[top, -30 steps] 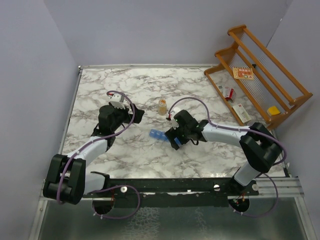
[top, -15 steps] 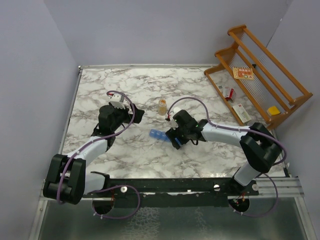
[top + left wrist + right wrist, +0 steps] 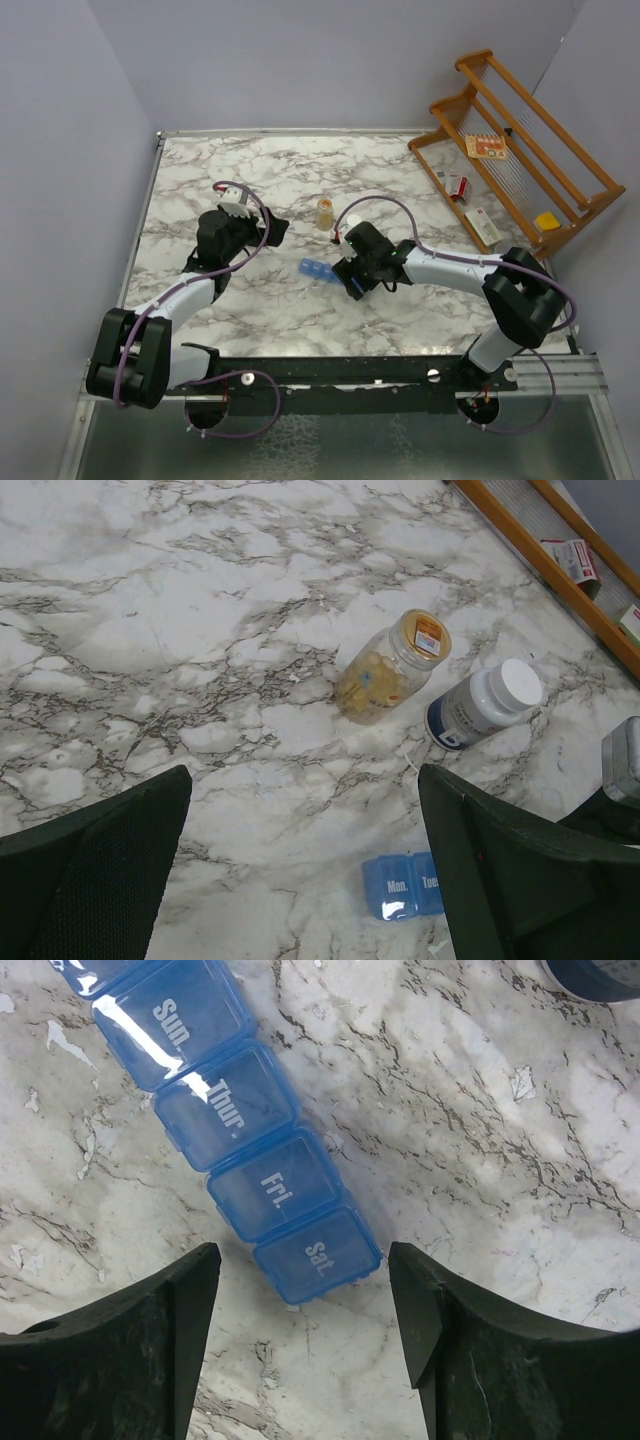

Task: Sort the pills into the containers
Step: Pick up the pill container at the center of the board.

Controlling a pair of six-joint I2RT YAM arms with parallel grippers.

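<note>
Containers (image 3: pixel 262 1192): lids shut, seemingly empty
Right fingers (image 3: pixel 110 1350): apart, straddling Sat. end, no contact
Left fingers (image 3: pixel 90 870): apart, empty
Progress: sorting unstarted

**Two Bottles and a Rack on Marble**

An amber bottle (image 3: pixel 392 666) stood on the marble table (image 3: pixel 150 600), just beside a dark bottle with white cap (image 3: pixel 483 704). A wooden rack (image 3: pixel 520 150) (holding small boxes) sat at the table's far right corner.

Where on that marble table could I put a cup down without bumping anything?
Bare marble runs along the far edge, from the left corner to the wooden rack, and midway along the near edge. The middle is crowded: amber bottle, white-capped bottle, blue pill organizer, left gripper, right gripper.
</note>
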